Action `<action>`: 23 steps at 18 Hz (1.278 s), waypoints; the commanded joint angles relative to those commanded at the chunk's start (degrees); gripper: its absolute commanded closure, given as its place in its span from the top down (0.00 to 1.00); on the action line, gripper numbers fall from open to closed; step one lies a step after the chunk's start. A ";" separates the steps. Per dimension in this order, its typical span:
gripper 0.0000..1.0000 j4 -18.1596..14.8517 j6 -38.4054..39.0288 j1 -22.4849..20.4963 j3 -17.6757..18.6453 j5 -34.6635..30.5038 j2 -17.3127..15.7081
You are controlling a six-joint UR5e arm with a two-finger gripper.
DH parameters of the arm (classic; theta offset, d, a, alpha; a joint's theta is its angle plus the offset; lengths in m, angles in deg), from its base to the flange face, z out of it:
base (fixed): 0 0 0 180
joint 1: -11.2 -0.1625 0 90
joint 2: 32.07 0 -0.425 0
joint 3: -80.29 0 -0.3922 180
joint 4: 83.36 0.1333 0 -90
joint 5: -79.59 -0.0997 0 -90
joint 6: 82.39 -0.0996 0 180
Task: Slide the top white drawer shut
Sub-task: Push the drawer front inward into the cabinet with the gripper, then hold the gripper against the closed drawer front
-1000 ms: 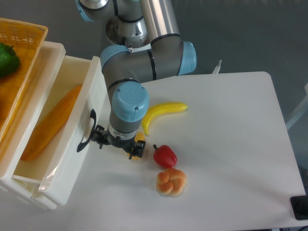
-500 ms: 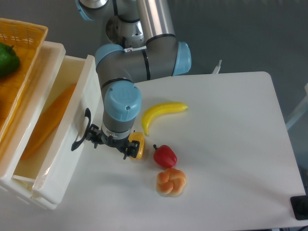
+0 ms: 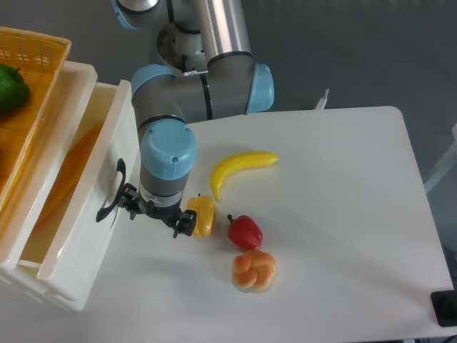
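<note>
The gripper (image 3: 151, 212), fingers spread wide open, presses against the black handle (image 3: 111, 199) of the top white drawer (image 3: 89, 236) at the tabletop's left edge. Over 1 second the drawer front has slid leftward, narrowing the opening. Closing is underway, not finished. A yellow bell pepper (image 3: 202, 215) lies just behind; leftward travel looks unobstructed.

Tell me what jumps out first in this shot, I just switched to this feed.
The grey-and-blue arm dominates, reaching down over the table's left side with its gripper right by the black handle of the top white drawer, which is partly open with something orange inside. On the white table to its right lie a yellow banana, a red pepper and a braided bun.
</note>
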 joint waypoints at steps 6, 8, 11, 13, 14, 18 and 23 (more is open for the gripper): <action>1.00 0.09 0.00 1.06 -0.26 0.00 0.00; 1.00 0.09 0.00 1.14 -0.26 0.00 0.09; 1.00 0.17 -0.09 1.67 -0.35 0.00 0.18; 1.00 0.18 -0.09 1.93 -0.35 0.00 0.35; 1.00 0.18 -0.09 2.28 -0.35 0.00 0.35; 1.00 0.26 -0.09 2.73 -0.44 0.00 0.35; 1.00 0.53 -0.09 2.99 -0.35 0.00 0.35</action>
